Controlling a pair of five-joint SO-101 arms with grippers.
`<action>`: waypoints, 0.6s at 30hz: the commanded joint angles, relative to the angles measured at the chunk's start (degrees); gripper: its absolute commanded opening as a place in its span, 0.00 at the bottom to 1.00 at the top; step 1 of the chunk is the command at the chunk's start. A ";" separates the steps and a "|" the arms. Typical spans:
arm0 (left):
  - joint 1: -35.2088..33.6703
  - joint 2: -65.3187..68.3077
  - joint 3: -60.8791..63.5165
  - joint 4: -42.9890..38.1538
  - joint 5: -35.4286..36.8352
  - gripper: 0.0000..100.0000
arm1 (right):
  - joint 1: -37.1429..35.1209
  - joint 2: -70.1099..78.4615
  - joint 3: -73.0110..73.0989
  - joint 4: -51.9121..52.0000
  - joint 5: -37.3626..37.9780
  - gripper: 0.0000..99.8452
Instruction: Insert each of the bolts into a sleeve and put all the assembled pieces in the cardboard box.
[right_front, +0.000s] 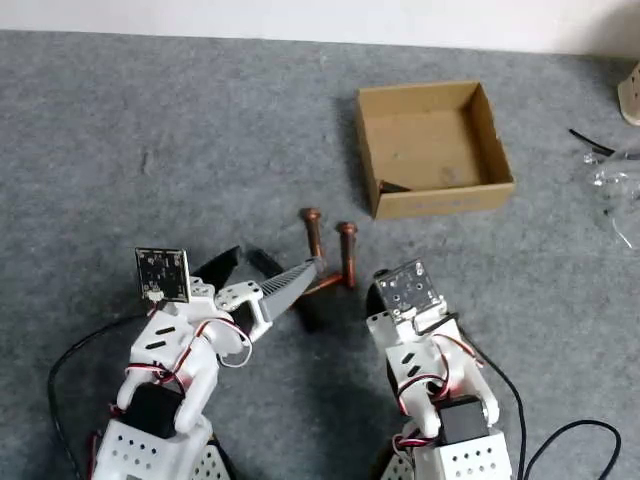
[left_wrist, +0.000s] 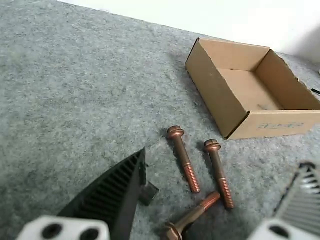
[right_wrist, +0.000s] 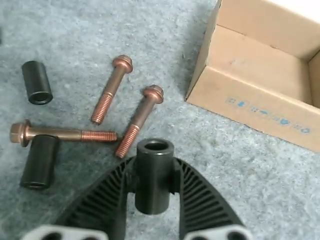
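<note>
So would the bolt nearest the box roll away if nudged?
Probably not far: the bolt has a wide head, so it should swing in an arc, not roll straight. The fuzzy grey mat would likely slow it too. It looks like solid metal, so probably stiff and heavy for its size.

My left arm (right_front: 165, 350) and right arm (right_front: 425, 370) are white printed shells with black servo blocks (right_front: 155, 405) set into them. Thin red and white wires (right_front: 200, 330) loop along each, and black cables (right_front: 55, 375) run from the bases. My left claw (left_wrist: 223, 157) has one black ribbed finger (left_wrist: 112, 192) and one pale finger (left_wrist: 300, 200). My right claw (right_wrist: 152, 167) has two black ribbed fingers (right_wrist: 100, 200) on white mounts (right_wrist: 50, 232) with round screw holes. A dark circuit board (right_front: 162, 274) sits on my left wrist and a grey holed plate (right_front: 408, 287) on my right.
</note>
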 joint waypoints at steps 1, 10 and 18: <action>1.36 0.40 -4.09 1.67 -0.44 0.41 | 0.66 -1.01 -0.22 -0.57 0.62 0.00; 1.36 31.87 -20.00 4.75 -0.26 0.41 | 0.48 -1.01 0.04 -0.57 0.62 0.00; 1.54 64.75 -36.44 5.19 -0.18 0.41 | 0.75 -1.01 0.13 -0.84 0.62 0.00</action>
